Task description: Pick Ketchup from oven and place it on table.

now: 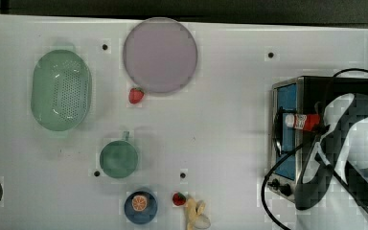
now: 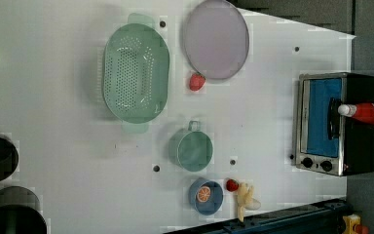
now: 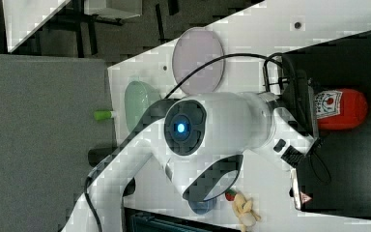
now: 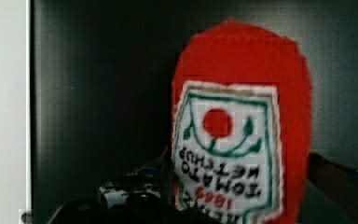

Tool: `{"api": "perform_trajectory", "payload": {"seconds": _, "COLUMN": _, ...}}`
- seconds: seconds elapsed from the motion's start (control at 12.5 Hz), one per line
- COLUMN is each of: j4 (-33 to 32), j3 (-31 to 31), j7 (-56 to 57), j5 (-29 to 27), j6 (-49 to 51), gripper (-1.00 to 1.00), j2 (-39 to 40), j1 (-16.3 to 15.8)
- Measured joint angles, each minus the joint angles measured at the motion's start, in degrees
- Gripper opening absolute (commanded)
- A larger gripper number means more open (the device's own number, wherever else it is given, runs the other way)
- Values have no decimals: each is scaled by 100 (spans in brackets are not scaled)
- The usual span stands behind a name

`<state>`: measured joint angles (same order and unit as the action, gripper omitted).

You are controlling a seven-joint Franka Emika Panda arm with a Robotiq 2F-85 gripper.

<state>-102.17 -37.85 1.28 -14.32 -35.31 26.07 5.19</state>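
One ketchup [image 1: 303, 120] bottle lies on its side on the black top of the oven [image 1: 338, 86], its long axis running across the oven's depth. In the top view the white cap points toward the top view's left, past the oven's front edge and over the bluish glass door, while the red body reaches back toward the arm. The left view shows the same lie: cap over the door handle, body [image 2: 370, 112] stretching to the left view's right. In the right view the rounded red base [image 3: 343, 109] faces the right view's right, with the white label turned up. The wrist view looks down on the bottle [image 4: 242, 140], its label close to the camera.

The oven stands at the table's [image 1: 220, 120] edge on the top view's right, near the corner at the top view's lower right.

The white arm [image 3: 212, 130] leans in over the oven's top from behind, wrist bent down toward the bottle's base end. The gripper [image 1: 322, 125] sits at the bottle's rear end with its jaws spread wide, starting to close but gripping nothing yet.
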Motion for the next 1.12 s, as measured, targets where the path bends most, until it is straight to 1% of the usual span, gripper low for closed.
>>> {"api": "perform_trajectory", "payload": {"seconds": 0.16, "j4": -84, "j3": 106, "j7": 0, "j5": 29, "j6": -140, "gripper": 44, "j2": 4, "j1": 31}}
{"api": "perform_trajectory", "payload": {"seconds": 0.24, "j4": -90, "j3": 154, "j7": 0, "j5": -38, "j6": -274, "gripper": 26, "j2": 3, "j1": 53}}
{"api": "perform_trajectory", "payload": {"seconds": 0.32, "j4": -78, "j3": 137, "j7": 0, "j5": -77, "j6": -355, "gripper": 27, "j2": 25, "j1": 51}}
{"api": "perform_trajectory", "payload": {"seconds": 0.4, "j4": -50, "j3": 87, "j7": 0, "j5": 3, "j6": -299, "gripper": 27, "j2": 39, "j1": 41}}
{"api": "perform_trajectory", "payload": {"seconds": 0.48, "j4": 6, "j3": 45, "j7": 0, "j5": -62, "j6": -263, "gripper": 26, "j2": 57, "j1": 53}}
{"api": "perform_trajectory", "payload": {"seconds": 0.56, "j4": 6, "j3": 39, "j7": 0, "j5": -148, "j6": -327, "gripper": 27, "j2": 63, "j1": 85}}
{"api": "perform_trajectory", "payload": {"seconds": 0.64, "j4": 28, "j3": 101, "j7": 0, "j5": -85, "j6": -235, "gripper": 27, "j2": 62, "j1": 164}}
{"api": "perform_trajectory", "payload": {"seconds": 0.8, "j4": 285, "j3": 143, "j7": 0, "j5": -59, "j6": 378, "gripper": 27, "j2": 66, "j1": 207}}
{"api": "perform_trajectory", "payload": {"seconds": 0.88, "j4": 548, "j3": 168, "j7": 0, "j5": -10, "j6": 884, "gripper": 26, "j2": 53, "j1": 209}}
{"api": "perform_trajectory", "payload": {"seconds": 0.96, "j4": 795, "j3": 176, "j7": 0, "j5": 62, "j6": 1388, "gripper": 27, "j2": -38, "j1": 159}}
{"api": "perform_trajectory", "payload": {"seconds": 1.12, "j4": 1169, "j3": 95, "j7": 0, "j5": 113, "j6": 2090, "gripper": 27, "j2": -396, "j1": -111}}
